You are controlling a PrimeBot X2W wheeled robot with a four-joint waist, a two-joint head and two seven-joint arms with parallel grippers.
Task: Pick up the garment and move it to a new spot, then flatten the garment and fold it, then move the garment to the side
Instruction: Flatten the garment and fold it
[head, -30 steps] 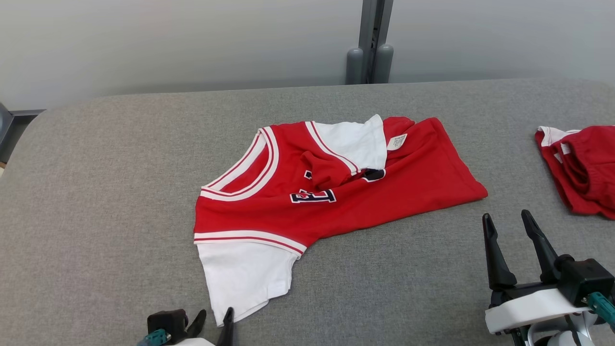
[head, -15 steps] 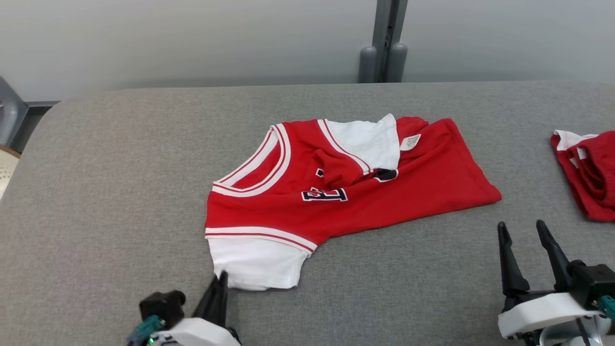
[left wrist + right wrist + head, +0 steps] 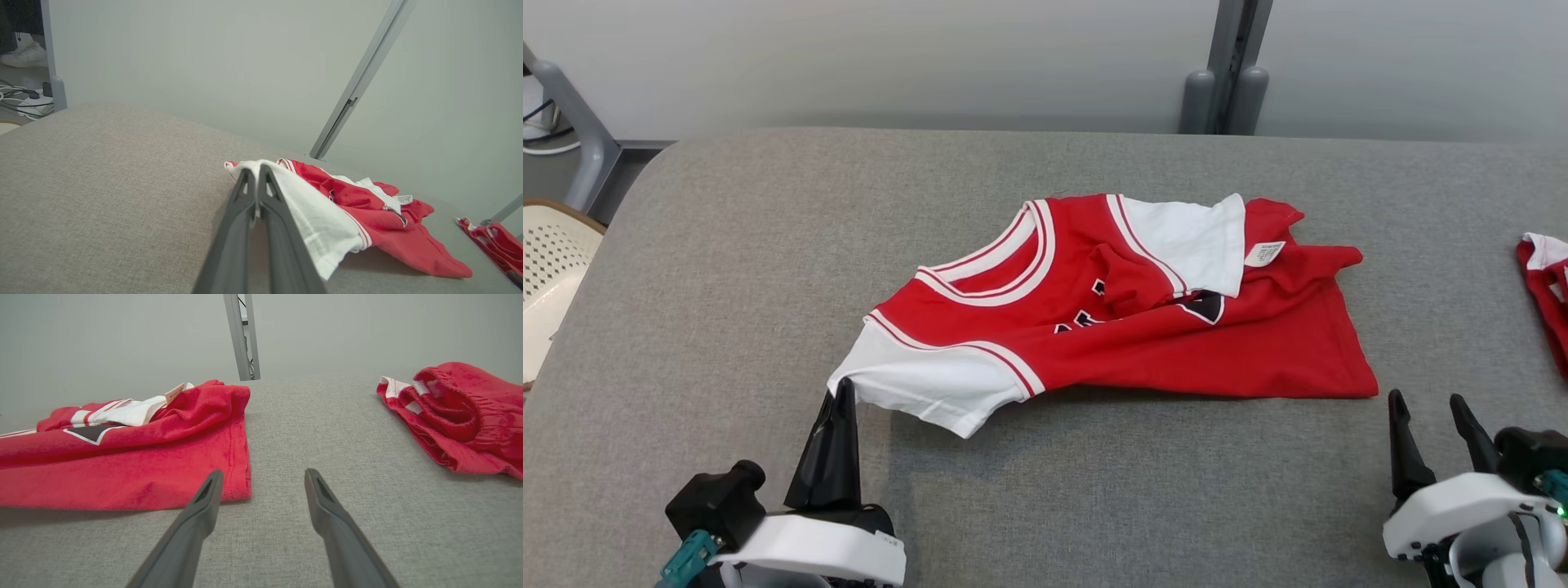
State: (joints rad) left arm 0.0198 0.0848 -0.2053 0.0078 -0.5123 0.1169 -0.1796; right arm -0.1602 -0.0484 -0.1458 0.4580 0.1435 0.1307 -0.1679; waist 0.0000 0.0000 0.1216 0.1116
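Note:
The garment (image 3: 1127, 327) is a red jersey with white sleeves and striped trim, lying crumpled in the middle of the grey padded table (image 3: 727, 245). My left gripper (image 3: 843, 389) is shut on the edge of the near white sleeve (image 3: 915, 384), lifting it a little. In the left wrist view the shut gripper (image 3: 255, 173) pinches that white sleeve (image 3: 310, 208), with the red body (image 3: 392, 232) trailing to the right. My right gripper (image 3: 1427, 408) stands open, just off the garment's red hem corner (image 3: 241, 490); its fingers (image 3: 204, 498) hold nothing.
A second red garment (image 3: 1543, 286) lies bunched at the table's right edge, close to my right gripper (image 3: 261, 477) and seen large in the right wrist view (image 3: 457, 416). A grey post (image 3: 1229, 65) stands behind the table. A perforated white basket (image 3: 547, 269) is at the left.
My left gripper closed on the white sleeve and pulled it up and to the left. The garment's body bunched and shifted. The head camera turned left. The right gripper stayed open.

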